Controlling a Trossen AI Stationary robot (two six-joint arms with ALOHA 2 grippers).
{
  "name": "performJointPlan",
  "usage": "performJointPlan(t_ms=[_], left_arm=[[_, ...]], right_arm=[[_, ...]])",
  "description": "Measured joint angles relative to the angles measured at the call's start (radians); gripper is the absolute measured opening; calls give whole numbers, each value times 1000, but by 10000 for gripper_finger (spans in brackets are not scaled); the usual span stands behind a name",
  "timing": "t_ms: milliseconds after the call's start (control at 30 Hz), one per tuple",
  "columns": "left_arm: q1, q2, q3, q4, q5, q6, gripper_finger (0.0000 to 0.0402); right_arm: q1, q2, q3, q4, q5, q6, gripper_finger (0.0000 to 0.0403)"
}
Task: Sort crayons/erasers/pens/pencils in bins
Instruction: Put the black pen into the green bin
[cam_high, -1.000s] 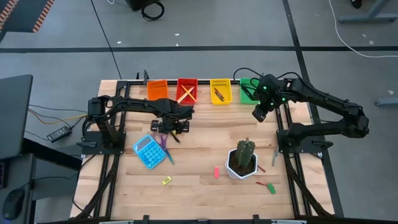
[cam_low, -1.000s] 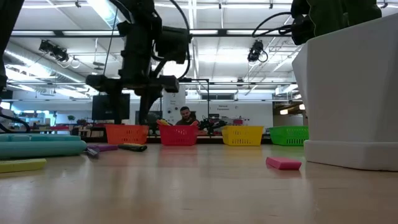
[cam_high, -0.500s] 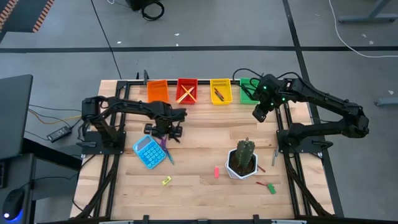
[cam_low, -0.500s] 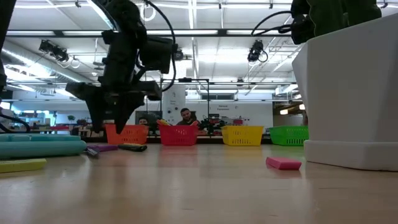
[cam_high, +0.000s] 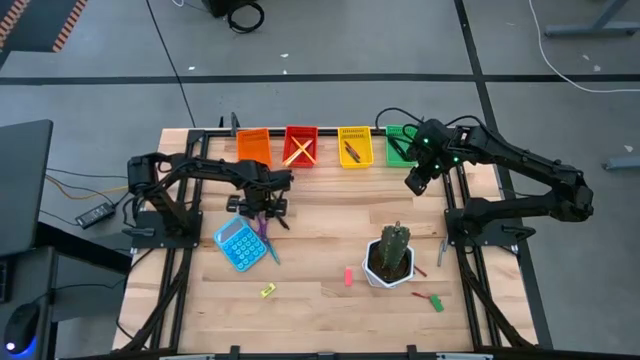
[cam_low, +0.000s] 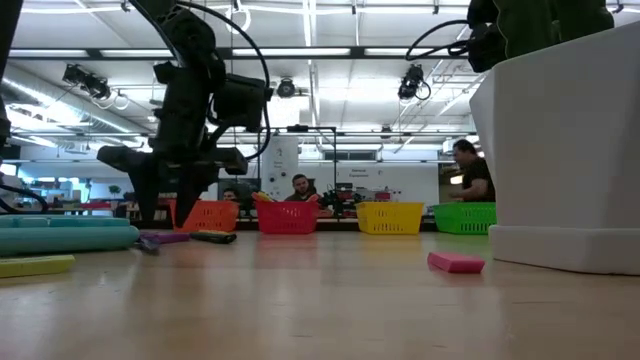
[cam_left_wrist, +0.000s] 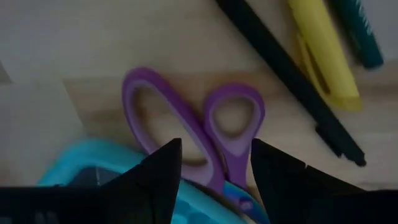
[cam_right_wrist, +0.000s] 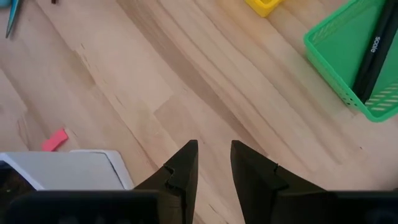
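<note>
Pick approach: left gripper (cam_left_wrist: 214, 163), fingers apart and empty, hangs over the purple-handled scissors (cam_left_wrist: 199, 134); slim black pen (cam_left_wrist: 289, 79) lies just beside, next needs re-centring; right gripper (cam_right_wrist: 214, 163), part-open, idles near green slotted bin (cam_right_wrist: 364, 59).

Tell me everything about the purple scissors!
The purple scissors lie flat on the wooden table. Their two oval finger loops look like smooth plastic and sit side by side. The blade end lies beside the blue calculator, and the blades are visible from above. A black pen lies nearby. The left gripper hovers above them, fingers apart, holding nothing.
</note>
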Motion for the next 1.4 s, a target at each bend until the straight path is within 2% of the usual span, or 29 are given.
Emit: performJointPlan(t_ms=[367,633,1133,1400], left_arm=[[82,0,0,20,-10,97,190],[82,0,0,162,-25,7,179],[142,2,0,116,-98,-24,175],[166,22,0,118,-104,-15,172]], right_arm=[[0,0,0,-1,0,52,102],[0,0,0,-1,0,62,102],[0,0,0,-1,0,67,102],[0,0,0,-1,0,63,102]])
